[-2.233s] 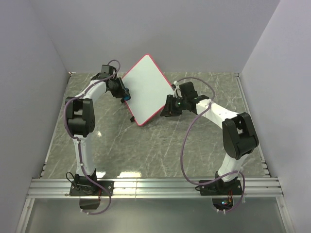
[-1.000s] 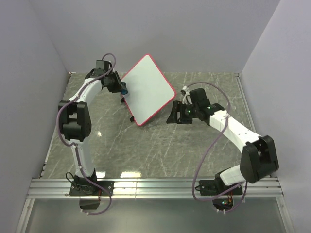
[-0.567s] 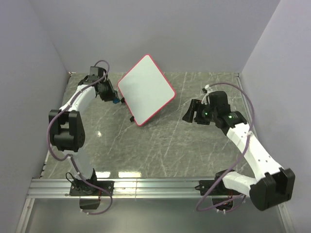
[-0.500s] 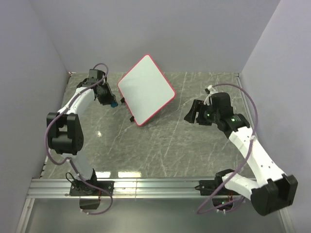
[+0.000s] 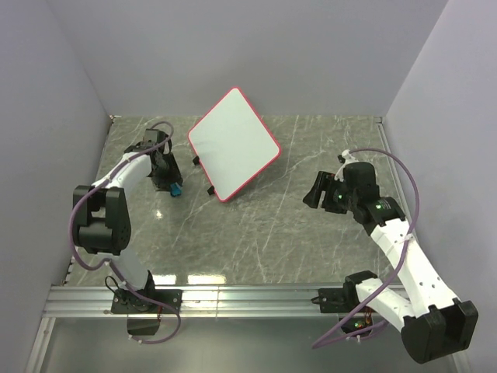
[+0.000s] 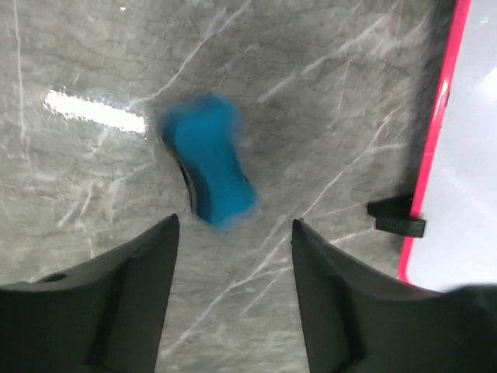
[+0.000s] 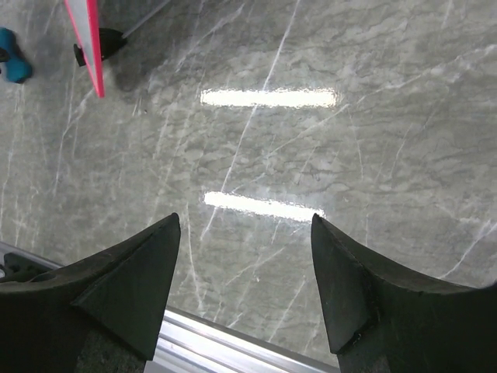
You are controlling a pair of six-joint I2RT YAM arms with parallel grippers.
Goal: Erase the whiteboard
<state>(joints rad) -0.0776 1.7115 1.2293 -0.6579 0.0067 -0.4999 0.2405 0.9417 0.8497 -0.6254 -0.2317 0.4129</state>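
Left gripper (image 6: 233, 225), jaws apart above eraser (image 6: 210, 175), has left whiteboard (image 5: 233, 144).

No text, label, brand, number or sign can be read in any view; the whiteboard (image 5: 233, 144) shows a plain white face, and the blue eraser (image 6: 211, 172) and grey table (image 5: 256, 233) carry no legible marks.
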